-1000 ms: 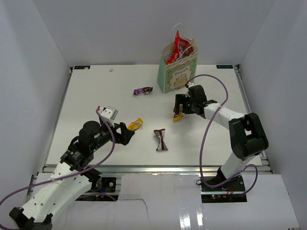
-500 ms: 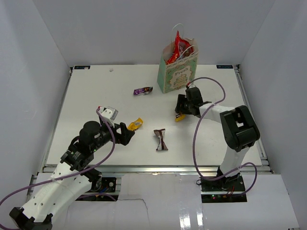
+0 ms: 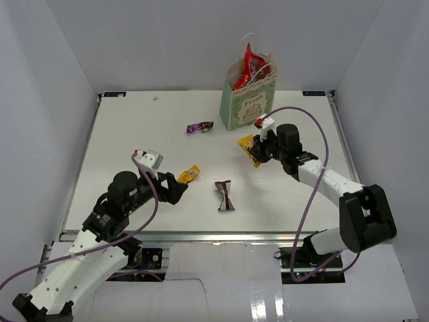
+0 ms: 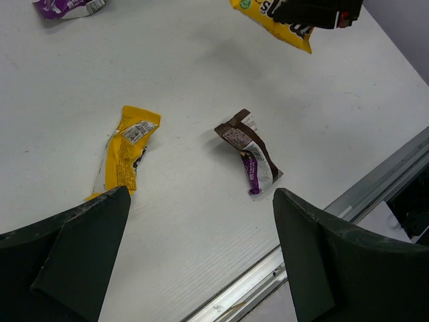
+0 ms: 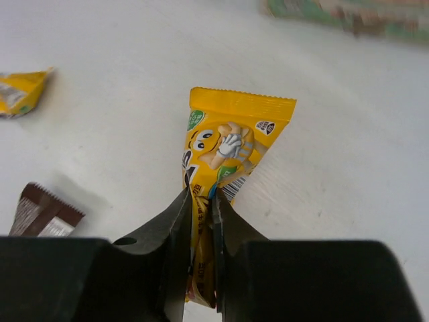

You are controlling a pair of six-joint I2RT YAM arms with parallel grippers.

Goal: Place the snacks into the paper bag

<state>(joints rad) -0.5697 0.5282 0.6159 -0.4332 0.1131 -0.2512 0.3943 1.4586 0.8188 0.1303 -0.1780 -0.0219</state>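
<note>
- From the top camera, the paper bag (image 3: 247,107) stood upright at the far edge of the table (image 3: 127,127), right of its middle and well apart from the right edge. A red chip bag (image 3: 253,67) poked out of its mouth.
- The right gripper (image 3: 257,153) was clamped on the held yellow candy packet (image 3: 249,148), just near-side of the bag but apart from it. The packet's long axis ran diagonally, from far-left to near-right.
- The purple wrapper (image 3: 200,127) lay left of the bag. The brown-white bar wrapper (image 3: 225,195) lay towards the near edge, its long axis running near to far. The loose yellow candy packet (image 3: 190,174) lay just beyond the left gripper (image 3: 178,190), with white tabletop stretching to the left edge.
- The left wrist camera showed the left gripper's fingers (image 4: 80,248) spread wide above the table. The loose yellow packet sat by the left finger and the bar wrapper lay between the two, angled, near the metal edge.
- The right wrist camera showed both fingers (image 5: 175,221) pinching the held packet's lower end. Its serrated end pointed away from the gripper towards the bag, and its shadow fell on the table.
</note>
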